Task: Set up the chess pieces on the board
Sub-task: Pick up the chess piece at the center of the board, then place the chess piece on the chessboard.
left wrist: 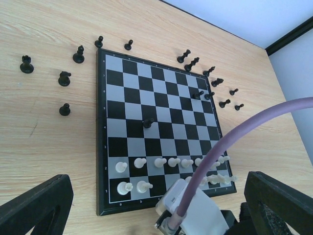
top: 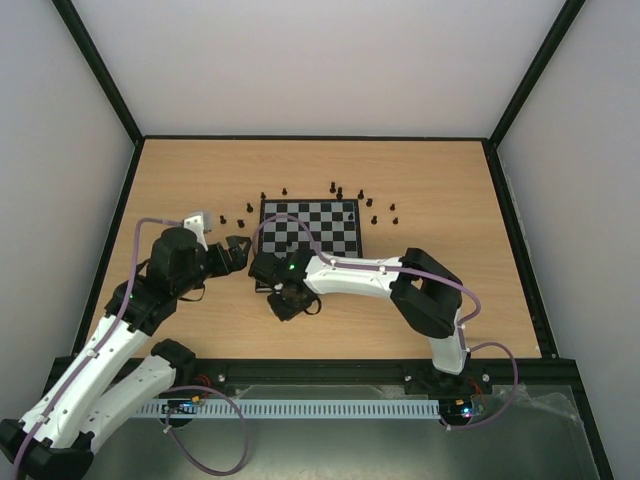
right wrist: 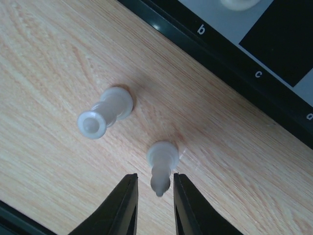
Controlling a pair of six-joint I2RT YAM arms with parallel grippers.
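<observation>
The board [top: 310, 228] [left wrist: 127, 110] lies mid-table. White chess pieces [left wrist: 159, 162] fill most of its two near rows. One black piece [left wrist: 147, 123] stands mid-board, and two stand near the far right. On the wood just off the board's near edge [right wrist: 220, 58] stands a slim white piece [right wrist: 162, 159]. My right gripper [right wrist: 154, 188] [top: 290, 300] straddles its top, with a thin gap on each side. A second white piece [right wrist: 105, 115] with a round hollow top stands just left of it. My left gripper [left wrist: 156, 205] [top: 237, 255] hovers wide open, empty, left of the board's near corner.
Several loose black pieces [top: 340, 192] [left wrist: 64, 78] stand on the wood along the board's far edge and left side. The right wrist's camera housing and purple cable [left wrist: 195, 210] cross the near right of the left wrist view. Black frame rails edge the table.
</observation>
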